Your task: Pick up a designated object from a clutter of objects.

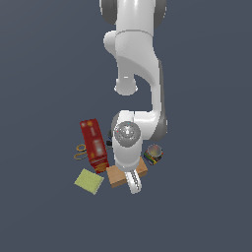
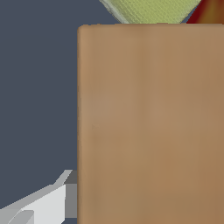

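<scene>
The big white arm [image 1: 133,74] dominates, reaching down from the far side of the exterior view and folding over the cluster on the dark grey table [image 1: 44,216]. Its wrist sits directly above the wooden block [image 1: 116,176], covering the middle of it, with a white part poking out past the block's near edge.

The red cracker box [image 1: 94,142] stands on its long narrow side at the exterior view's left of the arm, its near end just beside the block's left corner. The block is low in the cluster, light brown with a paler top, between the box and the small multicoloured can [image 1: 153,154] at the exterior view's right. From the wrist view the block [image 2: 151,127] fills most of the picture, very close under the camera.

The yellow-green sponge [image 1: 89,181] lies flat to the near left, just beside the block and the box's near end. In the wrist view its corner [image 2: 151,11] peeks past the block's edge, next to a sliver of red box [image 2: 211,12].

The orange-handled scissors [image 1: 80,151] sit left of the box, touching or almost touching it.

The tool: one pale grey finger [image 2: 43,203] shows beside the block's side in the wrist view, the other is out of sight, so I cannot tell whether it is released or clenched.
</scene>
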